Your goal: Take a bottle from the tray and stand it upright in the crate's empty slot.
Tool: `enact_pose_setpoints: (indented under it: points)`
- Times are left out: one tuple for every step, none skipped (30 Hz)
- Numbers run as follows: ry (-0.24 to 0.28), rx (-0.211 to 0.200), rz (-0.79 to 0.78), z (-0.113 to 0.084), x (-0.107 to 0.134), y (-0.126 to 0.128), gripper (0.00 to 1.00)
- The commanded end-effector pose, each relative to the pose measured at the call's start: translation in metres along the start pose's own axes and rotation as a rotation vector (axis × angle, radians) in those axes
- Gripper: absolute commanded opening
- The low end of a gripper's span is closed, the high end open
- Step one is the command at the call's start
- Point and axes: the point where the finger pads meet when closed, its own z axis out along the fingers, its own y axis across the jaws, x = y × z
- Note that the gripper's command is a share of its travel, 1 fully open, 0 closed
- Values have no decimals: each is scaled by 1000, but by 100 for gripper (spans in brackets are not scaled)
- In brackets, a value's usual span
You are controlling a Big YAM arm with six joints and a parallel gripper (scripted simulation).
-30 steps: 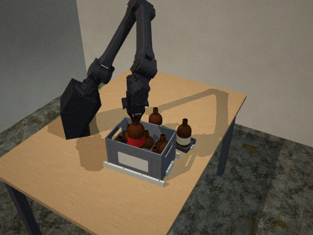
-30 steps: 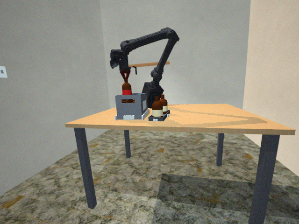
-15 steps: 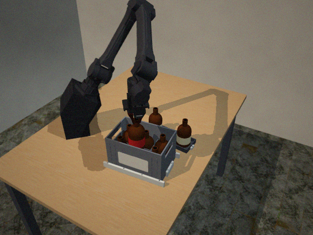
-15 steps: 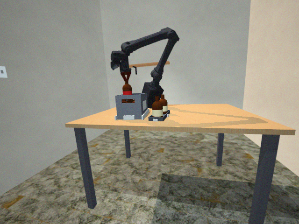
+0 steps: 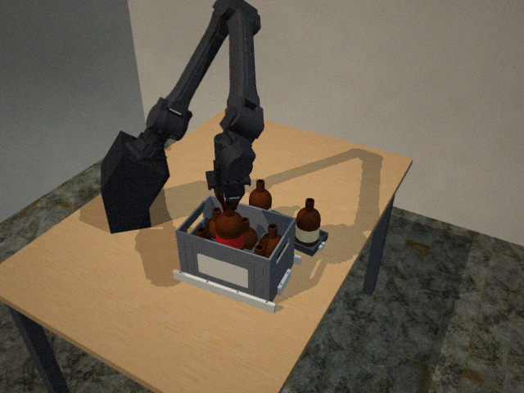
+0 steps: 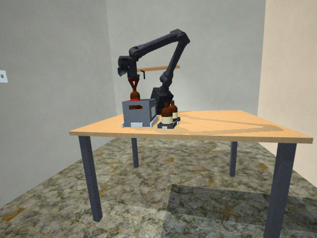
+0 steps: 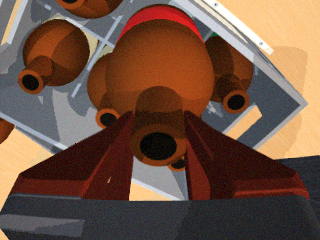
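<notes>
the gripper [image 5: 230, 201] [image 6: 133, 88] [image 7: 158, 121] pinches the red-labelled bottle [image 5: 229, 226] [image 6: 134, 95] [image 7: 160, 65] by its neck, keeping its body free to enter the crate [image 5: 228, 264] [image 6: 136, 117] [image 7: 295, 112] near the table's front edge.

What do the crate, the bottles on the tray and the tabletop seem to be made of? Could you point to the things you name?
The crate [image 5: 223, 270] [image 6: 135, 116]: probably matte gray plastic, judging by its molded-looking ribs and handle cutouts.
The bottles on the tray [image 5: 308, 219] [image 6: 167, 112]: brown, perhaps glass, though they show little shine; plastic is possible.
The tabletop [image 5: 127, 304] [image 6: 217, 123]: wood or wood-look laminate, low sheen, with fine streaks like grain.
</notes>
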Motion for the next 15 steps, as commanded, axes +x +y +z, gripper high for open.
enact_pose_setpoints:
  points:
    - [-2,2,9,5,-2,3,0]
    - [-2,2,9,5,-2,3,0]
    - [-36,-5,-5,-6,-14,10,0]
    - [-25,-3,-4,-1,-10,9,0]
    - [-16,-2,-1,3,-6,8,0]
    - [-6,0,5,7,-3,5,0]
    - [0,1,10,11,-1,3,0]
    - [1,2,11,12,-1,3,0]
    - [2,2,12,13,-1,3,0]
    - [-4,1,14,11,-3,2,0]
    - [-14,-1,11,7,-6,3,0]
    - [-20,-2,7,6,-6,5,0]
    - [-21,-2,3,6,-5,6,0]
    - [-17,-2,2,7,-3,7,0]
    - [-14,-2,3,9,-2,6,0]
